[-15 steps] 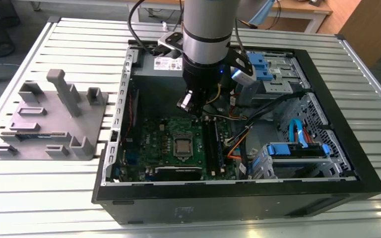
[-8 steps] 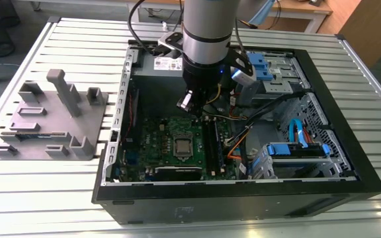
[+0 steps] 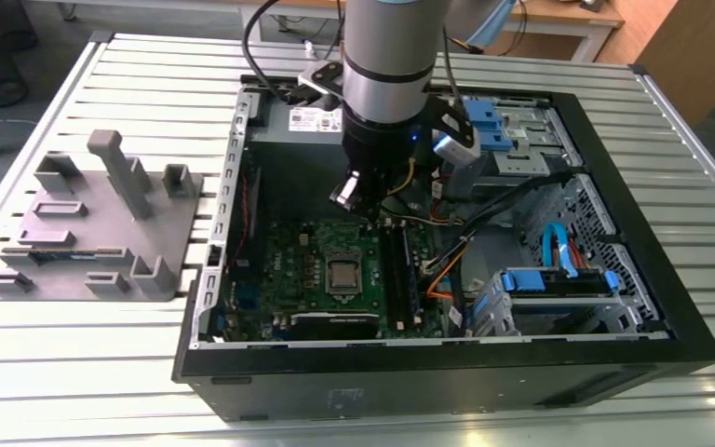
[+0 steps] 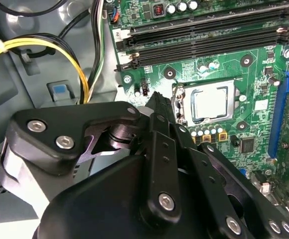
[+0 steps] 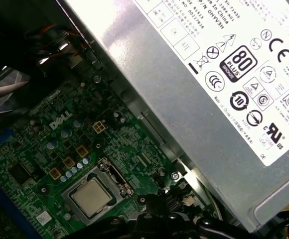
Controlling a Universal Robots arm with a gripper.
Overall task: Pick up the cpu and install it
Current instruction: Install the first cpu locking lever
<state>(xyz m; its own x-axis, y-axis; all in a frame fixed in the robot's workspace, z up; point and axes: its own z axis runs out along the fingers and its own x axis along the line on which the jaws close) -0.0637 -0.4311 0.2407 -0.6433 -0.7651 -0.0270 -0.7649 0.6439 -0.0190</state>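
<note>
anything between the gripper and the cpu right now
Nothing visible. The cpu lies bare in its socket on the motherboard, and the gripper is beside it with open board between them.

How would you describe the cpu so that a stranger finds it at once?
Look into the open computer case at the green board on its floor. Near the board's middle, a shiny metal frame surrounds the cpu: a flat, pale silvery square, unlike the long black slots beside it.

Thick silver-grey cylindrical arm [image 3: 389,56] with a black lower section, black cables looping beside it. Matte black gripper [image 4: 157,107] of angular linked plates, fastened by shiny round-headed screws. White band at eight o'clock of the housing.
</note>
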